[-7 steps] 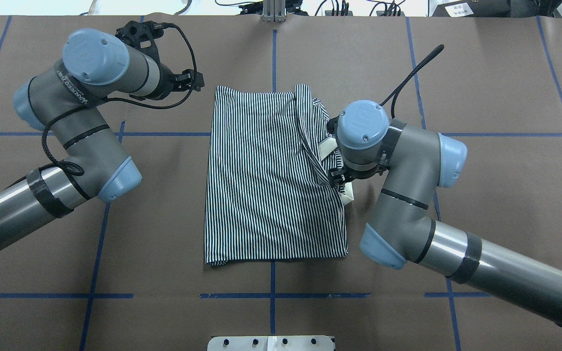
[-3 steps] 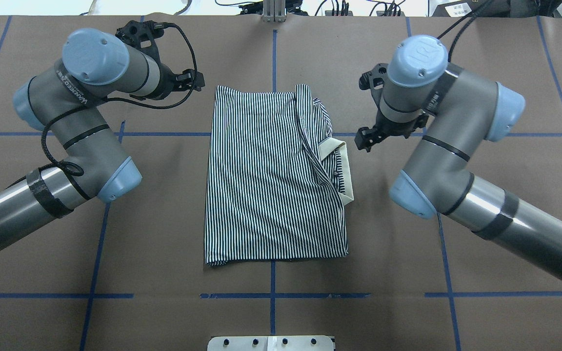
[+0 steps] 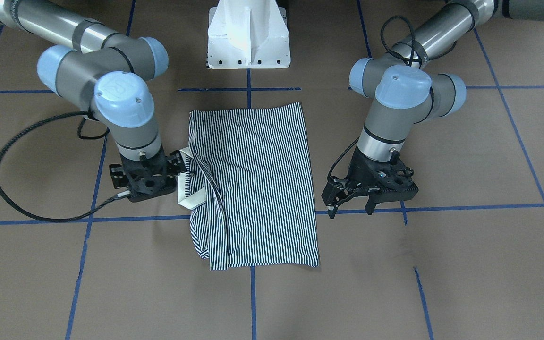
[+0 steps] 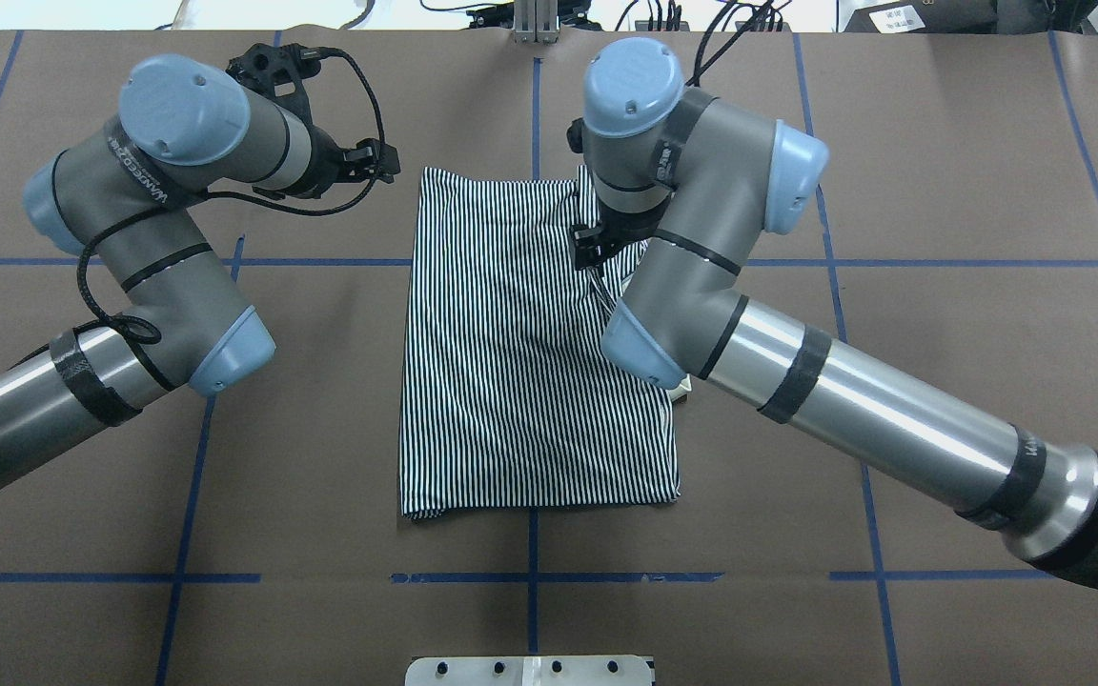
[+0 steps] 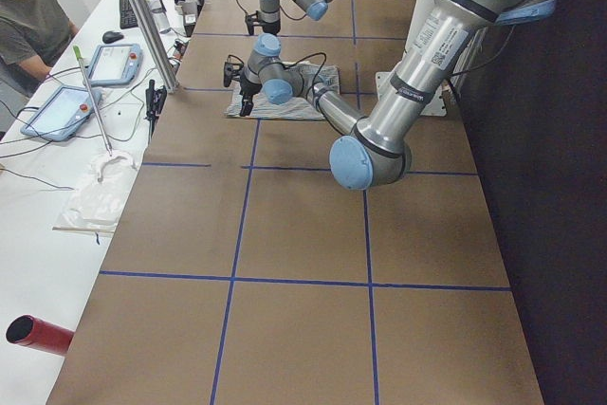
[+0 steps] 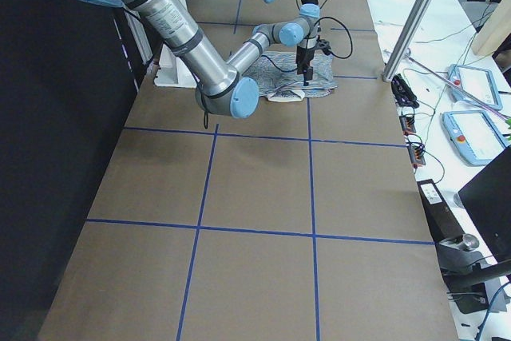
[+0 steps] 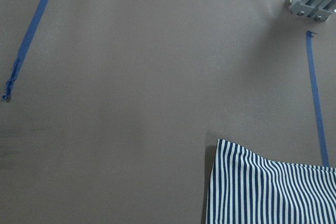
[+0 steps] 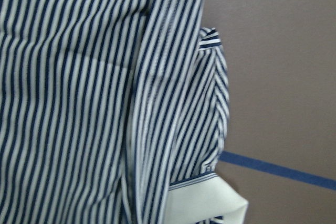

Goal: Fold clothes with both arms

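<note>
Right gripper (image 3: 147,177) over polo shirt (image 3: 258,184), fingers apart; left gripper (image 3: 350,210) fingers apart.

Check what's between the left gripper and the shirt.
Between left gripper and shirt: only bare brown paper crossed by a blue tape line, clearest in the front-facing view.

Brown table (image 4: 320,457) w/ blue tape lines (image 4: 532,577) in a grid. White base (image 3: 248,38) at table edge, centre. White side bench (image 5: 28,263): person (image 5: 33,16) at far end, 2 tablets (image 5: 112,62), white bag (image 5: 100,198), red tube (image 5: 36,334) at near end. Metal post (image 5: 142,11) betw. bench & table.
</note>
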You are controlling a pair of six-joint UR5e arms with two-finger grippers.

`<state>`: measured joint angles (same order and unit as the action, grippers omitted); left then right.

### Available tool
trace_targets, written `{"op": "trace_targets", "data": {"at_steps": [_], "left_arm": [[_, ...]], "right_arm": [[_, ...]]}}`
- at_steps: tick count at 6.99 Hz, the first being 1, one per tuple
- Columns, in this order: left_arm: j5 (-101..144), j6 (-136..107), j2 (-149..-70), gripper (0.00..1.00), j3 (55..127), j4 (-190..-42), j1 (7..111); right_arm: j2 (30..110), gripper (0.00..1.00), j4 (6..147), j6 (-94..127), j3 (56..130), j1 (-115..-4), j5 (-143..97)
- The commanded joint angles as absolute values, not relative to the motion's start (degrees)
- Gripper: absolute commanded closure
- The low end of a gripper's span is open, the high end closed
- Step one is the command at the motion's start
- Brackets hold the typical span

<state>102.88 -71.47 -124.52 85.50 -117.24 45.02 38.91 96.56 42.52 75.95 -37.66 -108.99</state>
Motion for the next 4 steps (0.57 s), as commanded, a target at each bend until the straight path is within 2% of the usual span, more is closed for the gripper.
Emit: {"op": "trace_targets", "data": {"at_steps": [1,4], "left_arm": [[103.0,-71.4,-124.5,0.00,85.4,-117.2,45.1],[103.0,-71.5,-124.5,0.00,85.4,-117.2,45.1]], "right_arm": [[37.9,0.00,96.7,45.0,74.0,-33.5,-106.3],[38.8,0.00,97.0,44.3,71.9,-33.5,-104.8]]}}
